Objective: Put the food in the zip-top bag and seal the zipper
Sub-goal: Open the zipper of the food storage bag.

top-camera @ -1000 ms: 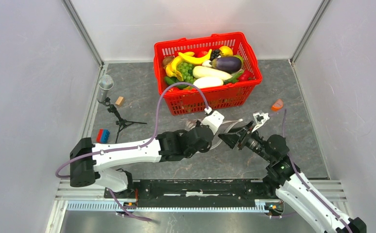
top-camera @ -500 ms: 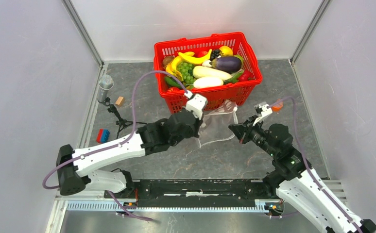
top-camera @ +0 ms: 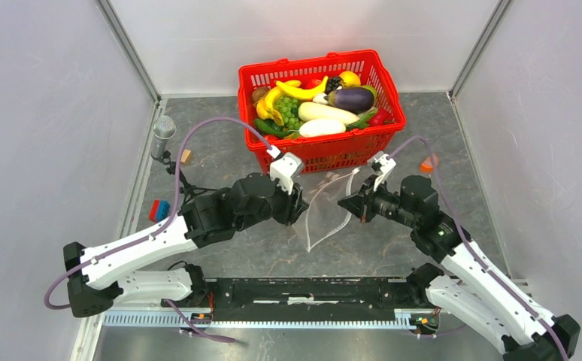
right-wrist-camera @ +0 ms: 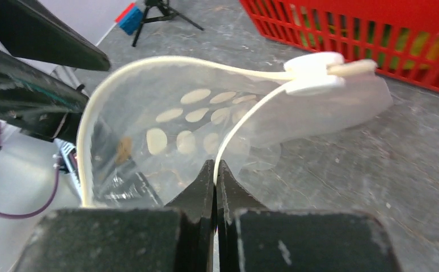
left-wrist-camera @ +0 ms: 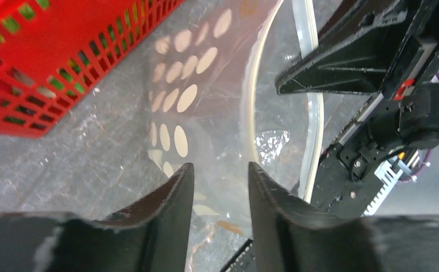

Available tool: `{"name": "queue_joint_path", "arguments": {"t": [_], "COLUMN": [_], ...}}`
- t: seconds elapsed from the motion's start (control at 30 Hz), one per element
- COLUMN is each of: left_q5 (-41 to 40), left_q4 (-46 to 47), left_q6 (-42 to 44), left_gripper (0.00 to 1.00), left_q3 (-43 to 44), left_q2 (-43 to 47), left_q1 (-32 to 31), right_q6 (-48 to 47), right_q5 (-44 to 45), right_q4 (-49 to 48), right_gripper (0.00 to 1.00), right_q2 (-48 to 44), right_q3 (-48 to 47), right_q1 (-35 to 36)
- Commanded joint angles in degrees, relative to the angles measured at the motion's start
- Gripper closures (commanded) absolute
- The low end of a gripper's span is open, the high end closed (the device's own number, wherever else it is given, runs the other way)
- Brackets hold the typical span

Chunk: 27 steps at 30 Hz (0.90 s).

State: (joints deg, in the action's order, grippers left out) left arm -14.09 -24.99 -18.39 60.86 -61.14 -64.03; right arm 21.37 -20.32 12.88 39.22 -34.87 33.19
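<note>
Tabletop (top-camera: 214, 162) of mottled grey between pale walls (top-camera: 47, 113)

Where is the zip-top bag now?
Top view: the zip-top bag is near the red basket, between the left end effector and the right end effector, which pinches its rim.

The open mouth of the bag (top-camera: 325, 218) is hemmed in by the left pincer (top-camera: 297, 203) and right pincer (top-camera: 346, 204) on either side and the basket (top-camera: 325, 154) just behind, a tripod (top-camera: 186, 188) stands well left, while bare desk (top-camera: 273, 256) in front and far right gives room.
</note>
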Motion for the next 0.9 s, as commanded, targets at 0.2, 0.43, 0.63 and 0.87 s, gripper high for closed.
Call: {"name": "queue_joint_path", "arguments": {"t": [0.2,0.43,0.63,0.87], "left_q5": [6.8,4.6,-2.5,-11.6], "left_q4": [-4.6,-10.1,-13.9,-16.4], "left_q6": [-2.9,-3.9,-5.5,-4.3], "left_gripper": [0.19,0.15,0.17,0.2], "left_q3": [-1.0,2.3,1.6,3.0], "left_q2": [7.5,13.6,10.5,6.2], "left_q1": [0.0,0.0,-1.6,-4.6], "right_q6": [3.7,3.6,6.6,7.5], "right_q5": [-9.2,-5.9,-6.6,-3.9], "right_q4": [-16.5,-21.0,-27.7,-28.9], "right_gripper": [1.0,1.0,1.0,1.0], "right_q2": [10.8,19.6,26.2,27.8], "right_q3": [-2.9,-7.6,-10.7,-11.2], "right_q1": [6.2,11.8,14.4,14.5]}}
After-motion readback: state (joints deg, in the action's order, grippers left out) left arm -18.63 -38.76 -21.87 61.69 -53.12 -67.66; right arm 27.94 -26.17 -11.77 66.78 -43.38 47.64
